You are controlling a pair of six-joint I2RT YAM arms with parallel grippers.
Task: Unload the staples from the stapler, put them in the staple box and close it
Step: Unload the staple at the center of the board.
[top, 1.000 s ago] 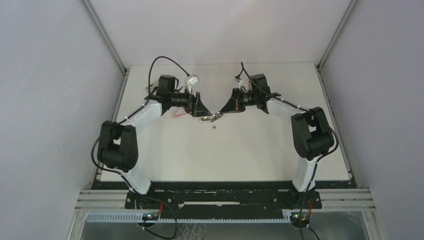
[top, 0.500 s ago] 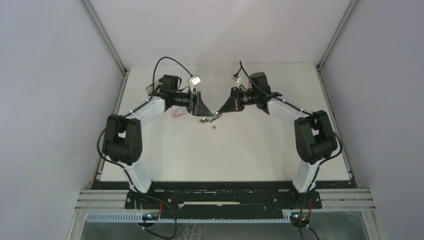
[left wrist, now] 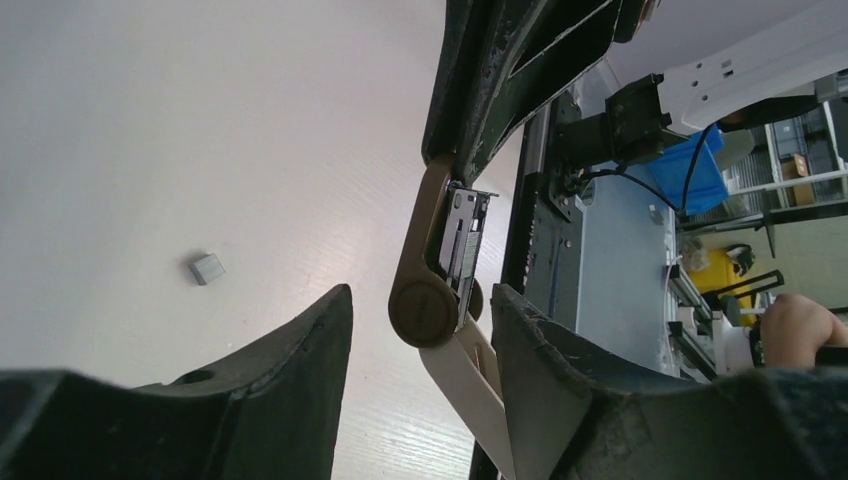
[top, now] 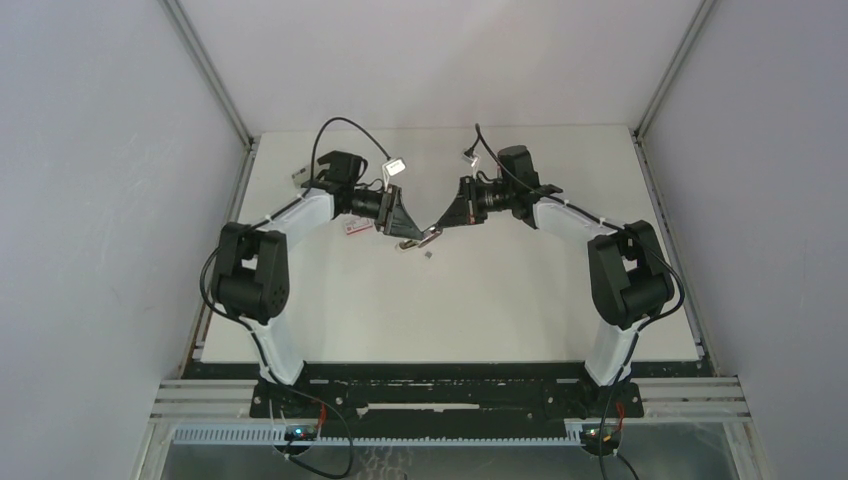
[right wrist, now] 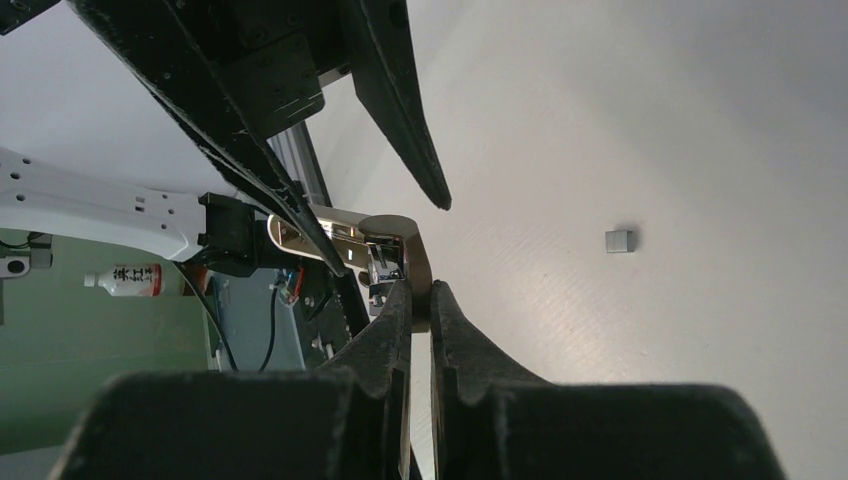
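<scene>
The stapler [top: 427,238], tan plastic with a round hinge and a silver metal magazine, hangs above the middle of the table between both grippers. My right gripper [top: 441,225] is shut on the stapler's [right wrist: 390,240] edge, its fingertips [right wrist: 405,300] pinching tan plastic. My left gripper [left wrist: 420,295] stands open around the hinge end of the stapler [left wrist: 432,290]. Its right finger [left wrist: 530,340] is close against the cream arm and its left finger [left wrist: 320,330] stands apart. A small grey block of staples [top: 429,255] [left wrist: 208,268] [right wrist: 619,240] lies on the table below.
A small pink-and-white box [top: 355,226] lies on the table just left of my left gripper. Grey walls close in the table at the left, back and right. Both arms meet at the table's far middle.
My left arm has swung in toward the stapler and its jaws have narrowed around the hinge end. The right gripper has stayed shut, holding the stapler in nearly the same place.
</scene>
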